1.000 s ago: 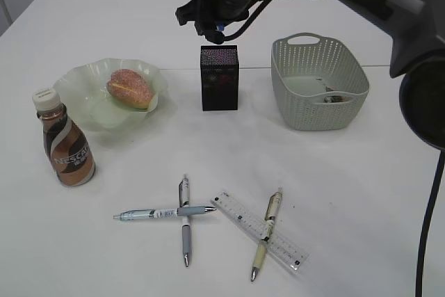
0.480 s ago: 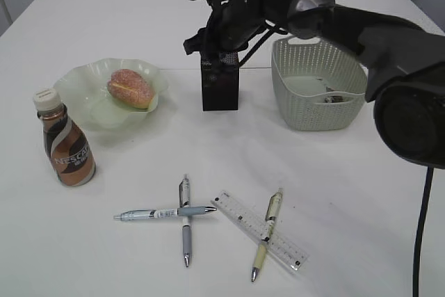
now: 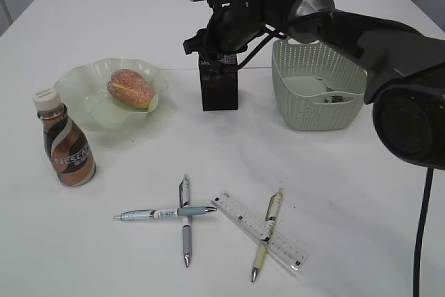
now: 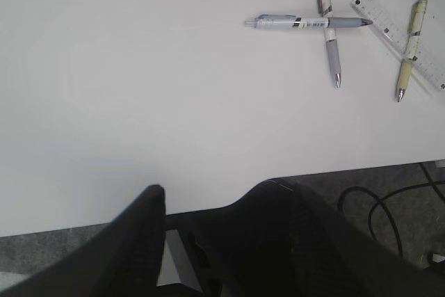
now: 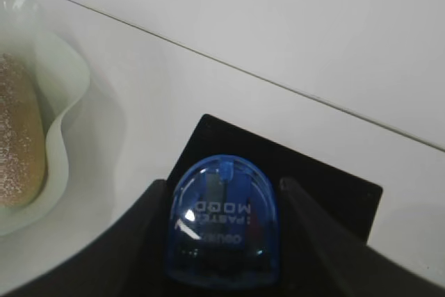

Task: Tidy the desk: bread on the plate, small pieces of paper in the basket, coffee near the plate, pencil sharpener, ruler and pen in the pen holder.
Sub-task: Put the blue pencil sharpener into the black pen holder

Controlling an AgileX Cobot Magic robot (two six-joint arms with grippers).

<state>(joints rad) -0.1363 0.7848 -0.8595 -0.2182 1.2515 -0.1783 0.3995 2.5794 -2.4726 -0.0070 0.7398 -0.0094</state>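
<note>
My right gripper [image 5: 222, 187] is shut on the blue translucent pencil sharpener [image 5: 224, 234], right over the mouth of the black mesh pen holder [image 3: 220, 92]. In the exterior view that gripper [image 3: 215, 57] is at the holder's top rim. The bread [image 3: 129, 87] lies in the pale green plate [image 3: 83, 95], and the coffee [image 3: 66, 147] stands just in front of the plate. Three pens [image 3: 164, 212] and the clear ruler [image 3: 240, 212] lie at the front of the desk [image 3: 348, 193]. My left gripper [image 4: 215, 193] hangs open and empty over the desk's front edge.
The sage green basket [image 3: 313, 113] stands right of the pen holder, with small pieces of paper [image 3: 334, 98] inside. My right arm reaches in from the right, above the basket. Cables [image 4: 389, 213] lie on the floor below the desk edge.
My right gripper has come down with the pencil sharpener from above the pen holder to its mouth. The left arm has not moved.
</note>
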